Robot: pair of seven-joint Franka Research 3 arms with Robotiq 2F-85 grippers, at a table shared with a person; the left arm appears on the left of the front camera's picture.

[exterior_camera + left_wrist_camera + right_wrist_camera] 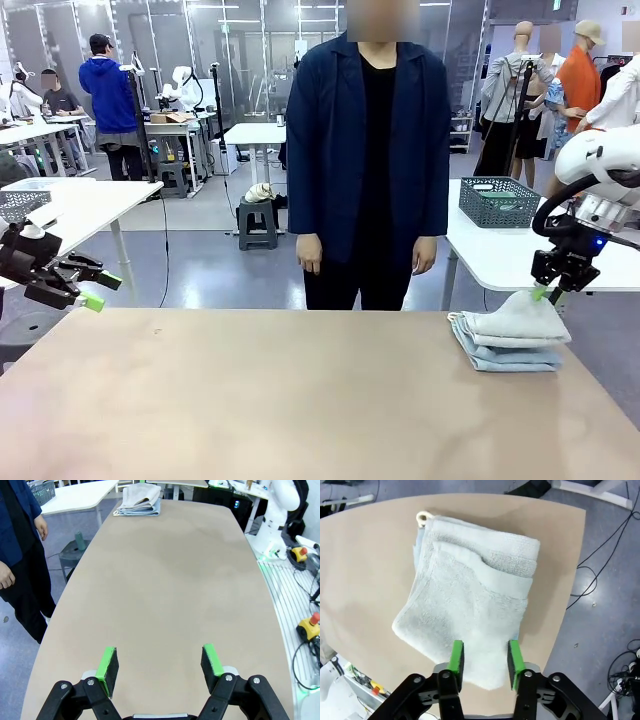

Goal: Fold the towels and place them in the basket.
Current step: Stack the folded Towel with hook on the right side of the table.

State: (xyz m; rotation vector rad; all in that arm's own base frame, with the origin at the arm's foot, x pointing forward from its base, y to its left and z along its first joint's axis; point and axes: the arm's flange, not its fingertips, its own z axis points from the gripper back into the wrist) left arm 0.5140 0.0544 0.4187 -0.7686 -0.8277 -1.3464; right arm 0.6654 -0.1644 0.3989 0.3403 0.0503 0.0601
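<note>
Right gripper (483,661) straddles cream towel (470,615) edge, pointing downward.

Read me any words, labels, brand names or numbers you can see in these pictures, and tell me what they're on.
No text can be read in any view.
Folded towels: no tag or print showing, just a small loop at one corner.
Table: unmarked.
Right gripper and left gripper: no readable markings.
Background room: anything there is too small or blurred to read.
</note>
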